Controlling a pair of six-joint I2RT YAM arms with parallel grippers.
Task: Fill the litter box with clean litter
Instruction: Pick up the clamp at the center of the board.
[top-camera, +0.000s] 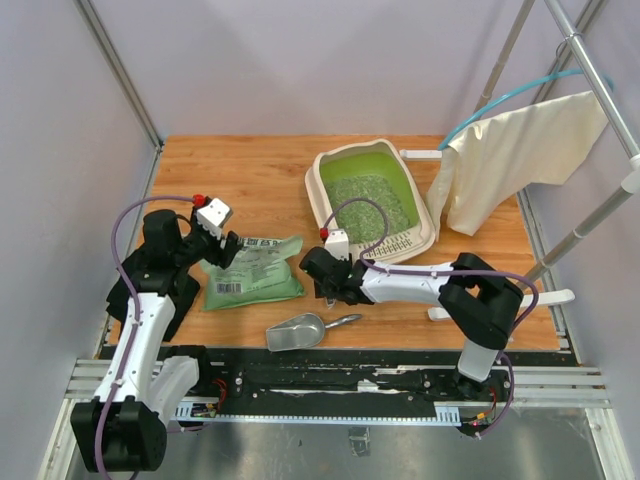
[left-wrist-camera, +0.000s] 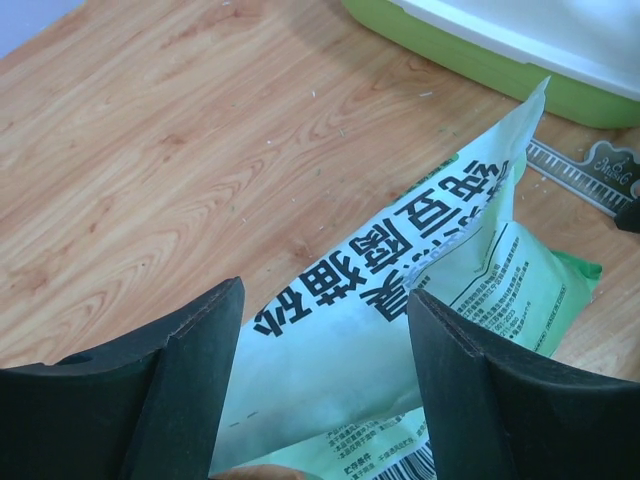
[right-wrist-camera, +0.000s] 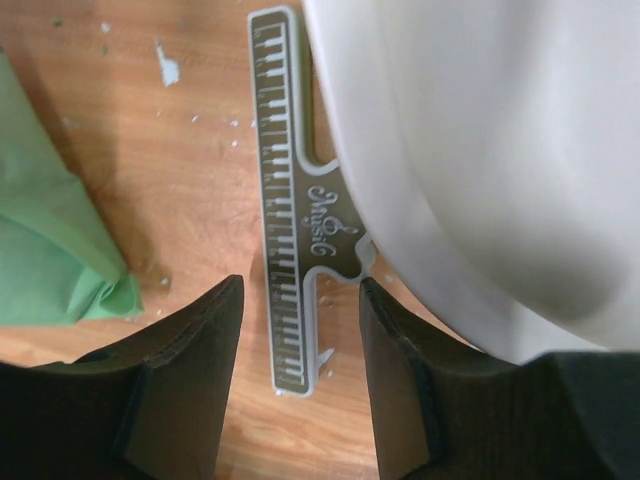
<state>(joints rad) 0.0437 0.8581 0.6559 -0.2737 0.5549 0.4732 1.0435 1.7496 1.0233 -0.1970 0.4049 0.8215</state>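
step: we judge the pour is done or paused; litter (top-camera: 368, 205) already lies in the litter box (top-camera: 313, 186), which sits far-centre on the table (top-camera: 250, 180).
left gripper (left-wrist-camera: 325, 300): jaws are wide apart over the bag (top-camera: 258, 270) edge and we see no grip on it.
right gripper (right-wrist-camera: 300, 290): fingers are partly spread and hold nothing; a clip (right-wrist-camera: 300, 220) lies on the wood in the gap, just beside the box wall.
scoop (top-camera: 297, 333): lies flat at the near edge, apart from both grippers.
next: we guess it pinches the clip to reseal the bag. That calls for a low, square approach, because the clip is thin and flat.
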